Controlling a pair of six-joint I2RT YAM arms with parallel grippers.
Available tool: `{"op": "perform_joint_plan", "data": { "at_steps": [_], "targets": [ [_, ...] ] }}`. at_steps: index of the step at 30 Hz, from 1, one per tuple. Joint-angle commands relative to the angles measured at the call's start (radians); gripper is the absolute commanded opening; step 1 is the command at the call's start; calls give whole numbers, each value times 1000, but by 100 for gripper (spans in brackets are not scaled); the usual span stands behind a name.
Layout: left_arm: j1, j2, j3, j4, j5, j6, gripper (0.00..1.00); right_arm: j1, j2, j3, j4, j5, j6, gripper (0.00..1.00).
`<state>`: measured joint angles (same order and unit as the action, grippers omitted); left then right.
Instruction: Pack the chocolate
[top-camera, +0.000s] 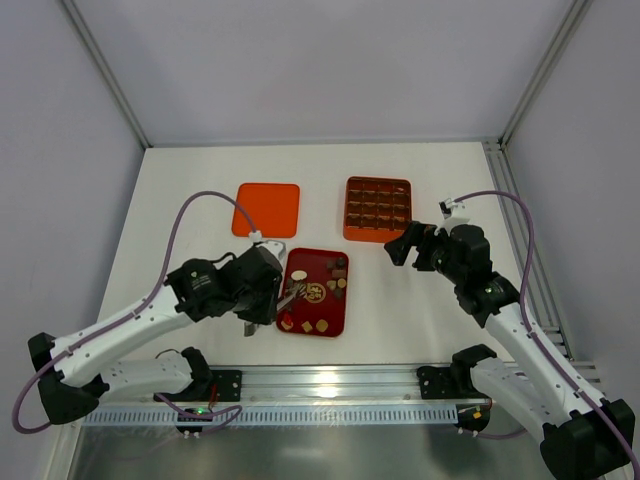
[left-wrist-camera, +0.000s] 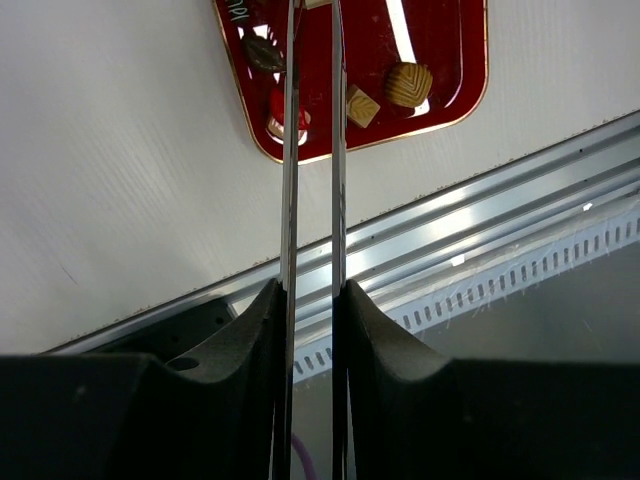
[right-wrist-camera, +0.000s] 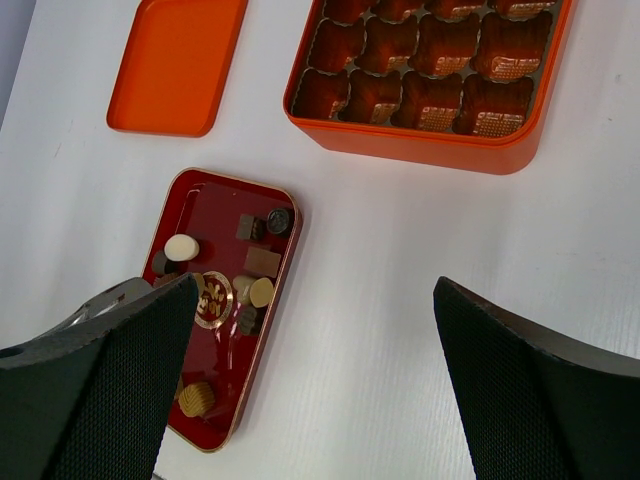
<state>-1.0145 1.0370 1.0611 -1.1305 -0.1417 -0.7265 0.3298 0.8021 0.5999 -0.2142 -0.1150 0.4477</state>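
The left tool (left-wrist-camera: 312, 300) is clenched on a pair of long thin metal tweezers (left-wrist-camera: 288, 150). Its black fingers press against the two blades, which run almost parallel with a narrow gap between them. The blades reach over the left side of the glossy dark red rectangular tray (right-wrist-camera: 212, 198). Their tips pass out of the wrist view and are too small to read from above, so I cannot tell whether a piece is pinched.

The small chocolate pieces (right-wrist-camera: 263, 262), dark brown, tan and pale cream, lie scattered in that tray. A tan square one sits just beside the blades.

The right tool (right-wrist-camera: 315, 300) is released, its jaws wide and empty. It hovers above the white tabletop (top-camera: 200, 200) to the right of the tray, by the front right corner of the orange square box with a grid of brown-lined cells (right-wrist-camera: 420, 150). No chocolate shows in the cells in view. A flat orange lid (top-camera: 267, 208) lies left of the box.

The step in hand looks like the pick of a piece from the tray, with packing barely begun. The next move calls for a sure pinch on one piece and a clean lift clear of its neighbours. After that comes a carry across to the box, a descent into a single cell, and an eased squeeze.
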Motion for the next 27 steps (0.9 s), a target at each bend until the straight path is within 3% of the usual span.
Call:
{"op": "perform_joint_plan", "data": {
  "at_steps": [1, 10, 15, 27],
  "targets": [
    [-6, -5, 72, -8, -7, 6, 15, -2, -23, 3, 16, 15, -12, 100],
    [-6, 103, 272, 18, -100, 64, 15, -2, -35, 18, -8, 14, -15, 100],
    [22, 305, 453, 60, -157, 168, 15, -1, -49, 31, -42, 14, -17, 100],
    [185, 813, 968, 181, -122, 349, 15, -2, -124, 70, -131, 15, -4, 100]
  ]
}}
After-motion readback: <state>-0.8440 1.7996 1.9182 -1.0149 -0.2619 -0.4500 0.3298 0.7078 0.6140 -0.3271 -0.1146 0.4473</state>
